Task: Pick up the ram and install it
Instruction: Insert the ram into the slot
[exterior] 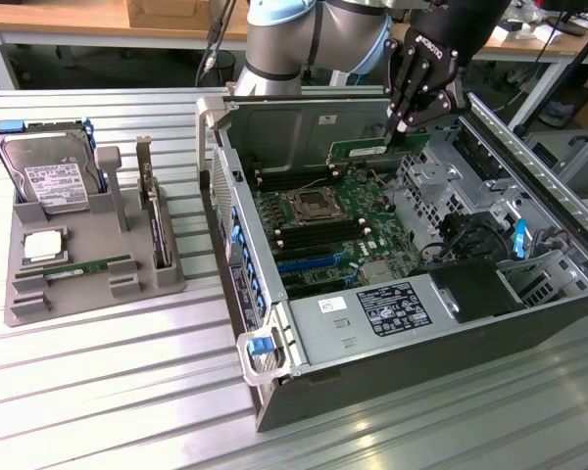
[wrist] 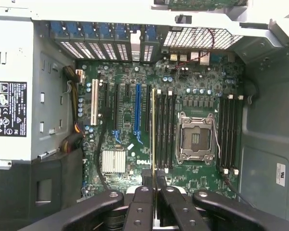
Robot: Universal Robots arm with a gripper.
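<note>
in the exterior view, the ram [exterior: 358, 151] is held clamped by the gripper [exterior: 394, 127] above the motherboard [exterior: 323, 220] inside the open case [exterior: 392, 348]; in the wrist view, it is seen edge-on, pinched between the fingers [wrist: 143, 182], over the memory slots [wrist: 166, 130]

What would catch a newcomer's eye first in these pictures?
The open computer case in the middle of the exterior view stands out first, with its green motherboard laid bare. Above its far side the black gripper is shut on the ram, a green stick held over the board. On the exterior view's left, a grey tray holds a hard drive and a second stick.
</note>
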